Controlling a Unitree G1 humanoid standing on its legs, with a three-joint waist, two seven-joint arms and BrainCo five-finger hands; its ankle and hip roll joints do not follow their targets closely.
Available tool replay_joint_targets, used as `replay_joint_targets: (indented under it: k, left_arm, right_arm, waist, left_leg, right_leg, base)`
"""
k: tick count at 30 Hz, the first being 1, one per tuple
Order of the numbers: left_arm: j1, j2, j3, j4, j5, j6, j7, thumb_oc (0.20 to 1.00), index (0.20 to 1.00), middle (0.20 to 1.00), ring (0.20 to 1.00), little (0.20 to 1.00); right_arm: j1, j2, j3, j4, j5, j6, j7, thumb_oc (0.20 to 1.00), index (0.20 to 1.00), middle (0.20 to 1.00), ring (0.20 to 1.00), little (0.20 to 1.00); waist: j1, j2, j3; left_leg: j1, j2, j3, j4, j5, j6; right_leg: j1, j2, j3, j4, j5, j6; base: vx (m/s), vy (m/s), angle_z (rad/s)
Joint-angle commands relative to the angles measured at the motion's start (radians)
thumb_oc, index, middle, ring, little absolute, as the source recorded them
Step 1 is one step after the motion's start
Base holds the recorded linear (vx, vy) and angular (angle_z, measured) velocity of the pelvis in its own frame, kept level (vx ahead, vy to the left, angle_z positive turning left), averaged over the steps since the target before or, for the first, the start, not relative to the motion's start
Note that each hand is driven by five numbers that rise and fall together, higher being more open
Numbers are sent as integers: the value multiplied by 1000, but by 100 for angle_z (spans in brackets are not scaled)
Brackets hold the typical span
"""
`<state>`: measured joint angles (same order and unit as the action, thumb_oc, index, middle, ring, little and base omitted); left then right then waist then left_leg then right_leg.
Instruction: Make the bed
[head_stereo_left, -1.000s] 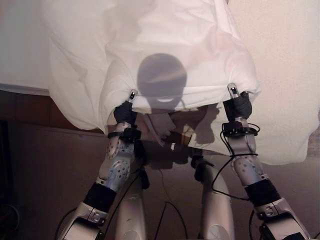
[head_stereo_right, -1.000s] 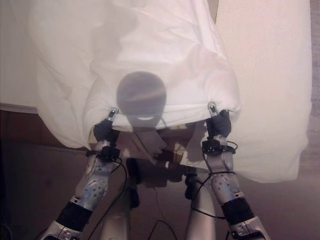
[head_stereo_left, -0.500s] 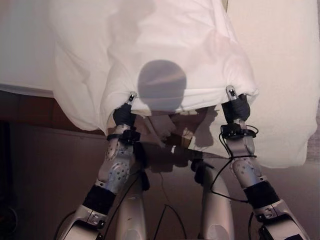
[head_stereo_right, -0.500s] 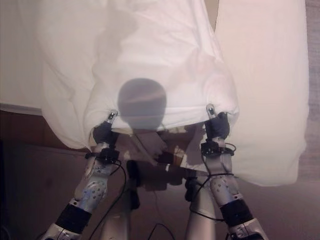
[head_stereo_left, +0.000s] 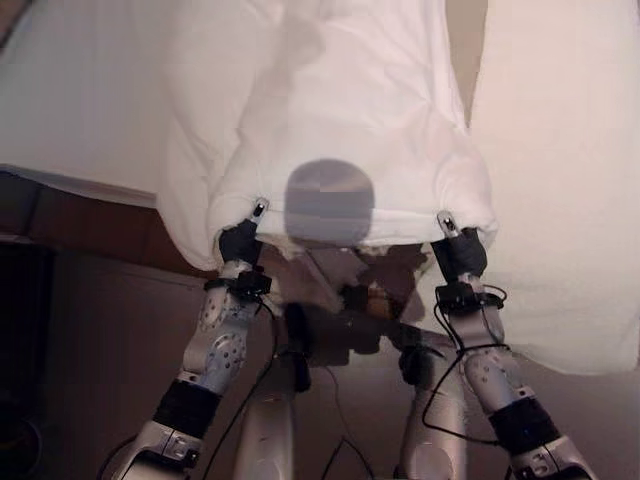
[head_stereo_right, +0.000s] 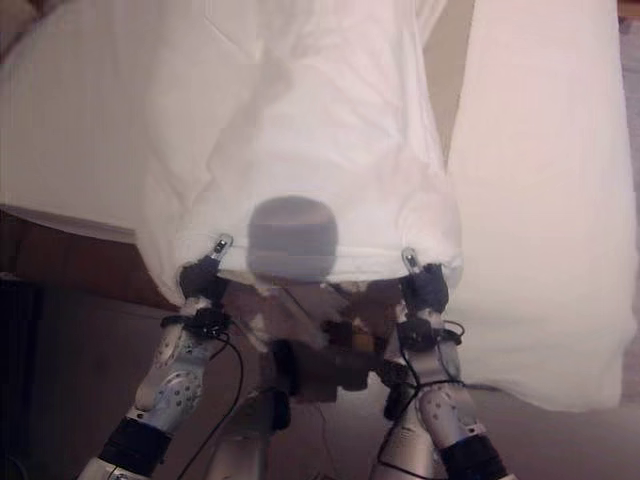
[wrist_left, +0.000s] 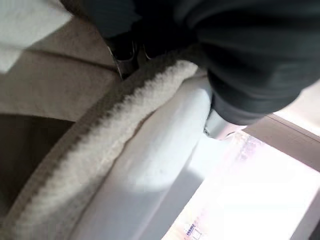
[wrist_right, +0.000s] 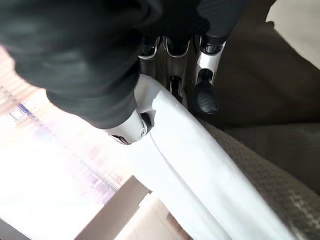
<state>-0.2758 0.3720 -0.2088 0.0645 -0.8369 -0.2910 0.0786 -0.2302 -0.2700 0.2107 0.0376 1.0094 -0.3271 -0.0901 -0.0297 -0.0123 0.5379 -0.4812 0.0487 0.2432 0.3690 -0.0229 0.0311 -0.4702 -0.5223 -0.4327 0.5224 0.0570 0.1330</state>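
- The white blanket (head_stereo_left: 330, 130) is stretched out lengthwise over the bed, and its near edge hangs off the near side of the mattress (head_stereo_left: 80, 100).
- The left hand (head_stereo_left: 240, 238) grips that near edge at the left corner of the blanket. In the left wrist view its fingers (wrist_left: 122, 52) are curled over the folded hem, which shows a white face and a fuzzy beige underside, so the cloth is pinched tight.
- The right hand (head_stereo_left: 458, 250) grips the same edge at the right corner. In the right wrist view its fingers (wrist_right: 205, 95) and thumb are closed on a white fold of the cloth.
- Both hands are raised to about the same height, well apart, with the hem stretched between them.
- A second white spread (head_stereo_left: 560, 170) lies to the right of the blanket, draping over the near edge of the bed.
- Dark wooden bed frame (head_stereo_left: 90, 215) shows below the mattress on the left, above a brown floor (head_stereo_left: 90, 350).
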Motion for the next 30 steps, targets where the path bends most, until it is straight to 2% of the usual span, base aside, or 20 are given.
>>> replay_joint_targets:
  k: [1, 2, 3, 4, 5, 6, 7, 9, 10, 11, 12, 13, 14, 16, 17, 18, 20, 23, 25, 30]
  left_arm:
    - [122, 100, 223, -110, 18, -116, 13, 200, 200, 200, 200, 200]
    - [136, 96, 233, -97, 21, -115, 12, 200, 200, 200, 200, 200]
    - [139, 97, 234, -97, 21, -115, 12, 200, 200, 200, 200, 200]
    - [168, 71, 249, -100, 19, -118, 1, 200, 200, 200, 200, 200]
    - [174, 68, 244, -97, 15, -117, -6, 200, 200, 200, 200, 200]
    - [176, 58, 243, -95, 10, -123, -10, 200, 200, 200, 200, 200]
    - [194, 52, 259, -100, 3, -126, -13, 200, 200, 200, 200, 200]
    - [204, 47, 270, -116, 7, -132, -11, 200, 200, 200, 200, 200]
    - [202, 45, 269, -110, 10, -133, -5, 200, 200, 200, 200, 200]
    - [202, 41, 278, -107, 11, -133, 2, 200, 200, 200, 200, 200]
    - [210, 34, 286, -113, 11, -131, 6, 200, 200, 200, 200, 200]
    - [217, 30, 289, -117, 9, -133, 9, 200, 200, 200, 200, 200]
    - [222, 29, 288, -114, 14, -136, 14, 200, 200, 200, 200, 200]
    - [222, 28, 292, -116, 23, -137, 20, 200, 200, 200, 200, 200]
    - [221, 28, 296, -115, 25, -139, 24, 200, 200, 200, 200, 200]
    - [220, 22, 292, -111, 19, -138, 18, 200, 200, 200, 200, 200]
    - [197, 29, 273, -102, 29, -139, 21, 200, 200, 200, 200, 200]
    - [181, 53, 256, -111, 53, -134, 20, 200, 200, 200, 200, 200]
    - [172, 69, 241, -103, 78, -127, 22, 200, 200, 200, 200, 200]
    - [157, 90, 232, -93, 112, -112, 20, 200, 200, 200, 200, 200]
  right_arm:
    - [14, -2, -134, -55, 18, -60, 33, 200, 200, 200, 200, 200]
    - [33, 0, -135, -53, 21, -56, 52, 200, 200, 200, 200, 200]
    - [37, 0, -133, -53, 23, -57, 54, 200, 200, 200, 200, 200]
    - [64, -6, -121, -52, 35, -42, 75, 200, 200, 200, 200, 200]
    - [71, -20, -117, -42, 36, -41, 80, 200, 200, 200, 200, 200]
    - [67, -34, -110, -34, 35, -46, 84, 200, 200, 200, 200, 200]
    - [62, -37, -104, -40, 34, -37, 87, 200, 200, 200, 200, 200]
    - [41, -48, -92, -34, 34, -30, 89, 200, 200, 200, 200, 200]
    - [35, -54, -92, -30, 30, -31, 89, 200, 200, 200, 200, 200]
    - [34, -57, -95, -29, 25, -30, 88, 200, 200, 200, 200, 200]
    - [41, -61, -102, -31, 20, -28, 82, 200, 200, 200, 200, 200]
    - [48, -66, -106, -24, 19, -26, 77, 200, 200, 200, 200, 200]
    - [52, -68, -107, -16, 19, -30, 67, 200, 200, 200, 200, 200]
    - [55, -73, -113, -11, 26, -31, 58, 200, 200, 200, 200, 200]
    - [65, -87, -121, -9, 23, -30, 52, 200, 200, 200, 200, 200]
    - [70, -94, -124, -11, 17, -26, 46, 200, 200, 200, 200, 200]
    - [73, -96, -140, -20, -4, -28, 32, 200, 200, 200, 200, 200]
    - [83, -86, -168, -37, -28, -35, 10, 200, 200, 200, 200, 200]
    - [94, -82, -182, -39, -44, -39, 1, 200, 200, 200, 200, 200]
    - [116, -67, -197, -44, -54, -29, 3, 200, 200, 200, 200, 200]
  waist:
    - [34, -7, -43]
    - [34, -16, -60]
    - [36, -16, -63]
    - [56, -4, -94]
    - [50, 5, -100]
    - [50, 17, -104]
    - [68, 27, -100]
    - [100, 27, -69]
    - [103, 24, -58]
    - [94, 20, -60]
    - [77, 20, -64]
    - [70, 22, -69]
    - [75, 24, -73]
    - [78, 26, -64]
    - [67, 28, -55]
    - [60, 38, -55]
    - [54, 45, -43]
    - [48, 29, -21]
    - [41, 26, -19]
    - [28, 25, -25]
  left_leg:
    - [49, -66, 26, -51, -59, 35]
    - [64, -76, 31, -77, -53, 28]
    - [68, -73, 32, -82, -52, 25]
    - [100, -61, 32, -121, -37, -11]
    - [95, -54, 26, -110, -34, -22]
    - [86, -36, 31, -81, -43, -41]
    - [93, -14, 55, -42, -57, -53]
    - [80, 1, 5, 58, -90, -63]
    - [62, -9, -37, 89, -92, -71]
    - [36, 16, -70, 96, -84, -78]
    - [34, 73, -71, 74, -62, -84]
    - [46, 139, -81, 22, -20, -95]
    - [62, 170, -121, -86, 60, -116]
    - [92, 206, -200, -189, 118, -131]
    - [102, 229, -202, -204, 140, -143]
    - [133, 224, -183, -230, 124, -143]
    - [128, 193, -166, -241, 132, -156]
    - [81, 132, -172, -148, 74, -132]
    - [51, 99, -160, -101, 48, -130]
    - [25, 32, -142, -20, -18, -93]
  right_leg:
    - [-40, 183, 16, 64, 43, 57]
    - [-39, 248, -2, 24, 7, 58]
    - [-34, 254, -3, 16, 7, 56]
    - [29, 279, -21, -117, -75, -9]
    - [33, 313, 14, -138, -109, -49]
    - [43, 340, 24, -155, -124, -67]
    - [60, 339, -1, -153, -145, -83]
    - [60, 330, 10, -122, -163, -95]
    - [56, 328, 26, -122, -150, -91]
    - [57, 314, 28, -130, -138, -78]
    - [53, 288, 29, -129, -128, -64]
    - [45, 265, 37, -121, -123, -50]
    - [45, 252, 58, -123, -120, -38]
    - [33, 226, 95, -94, -125, -30]
    - [30, 194, 111, -76, -117, -21]
    - [32, 173, 111, -66, -112, -13]
    - [33, 134, 107, -73, -72, 6]
    - [67, 67, 99, -109, -34, 27]
    - [99, 31, 95, -149, 12, 51]
    - [154, -33, 72, -206, 70, 74]
  base:
    - [44, 200, -49]
    - [67, 33, -45]
    - [130, 52, -33]
    - [92, -7, -18]
    - [85, -12, -32]
    - [23, -7, -44]
    - [26, 26, -45]
    - [-41, 33, -24]
    - [-93, 25, -52]
    - [-43, 107, -35]
    - [24, 238, -17]
    - [85, 364, 9]
    - [101, 411, 6]
    - [55, 386, 3]
    - [22, 396, -15]
    - [0, 422, -23]
    - [-46, 346, -13]
    - [-6, 287, 18]
    - [44, 265, 96]
    - [68, 250, 70]
